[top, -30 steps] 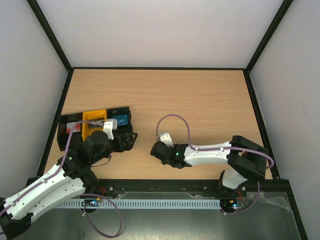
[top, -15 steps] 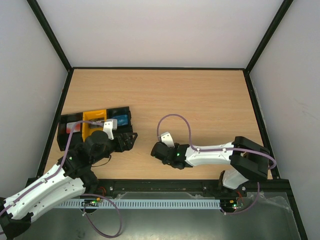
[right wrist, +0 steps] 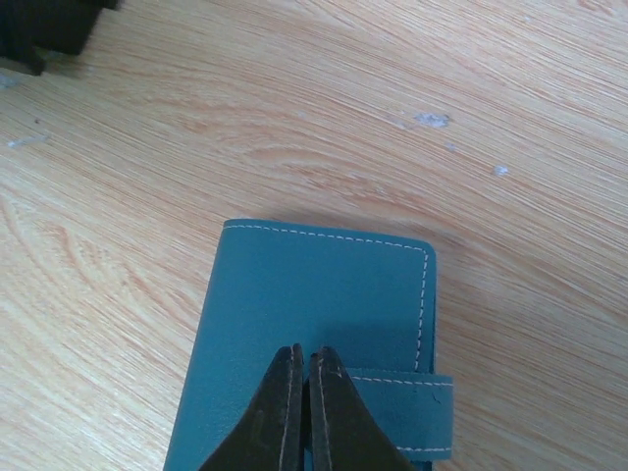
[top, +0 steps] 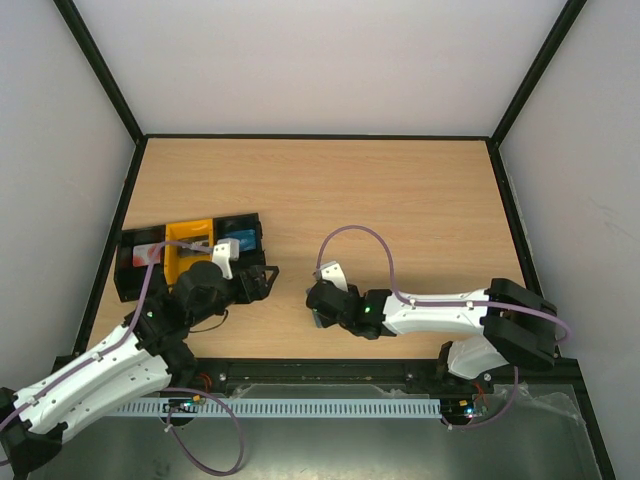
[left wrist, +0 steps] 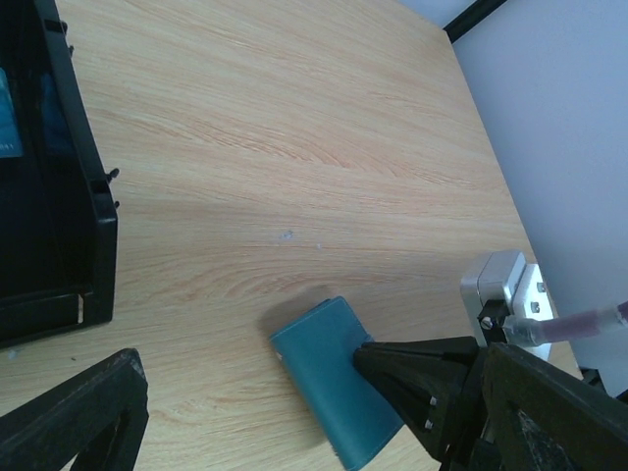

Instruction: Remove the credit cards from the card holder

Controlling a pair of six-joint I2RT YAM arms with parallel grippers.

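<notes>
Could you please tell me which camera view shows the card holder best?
The right wrist view: the card holder is large and close, closed, its stitching clear, though the right hand covers part. The left wrist view shows the holder smaller, at an angle. The top view barely shows it beneath that hand.
</notes>
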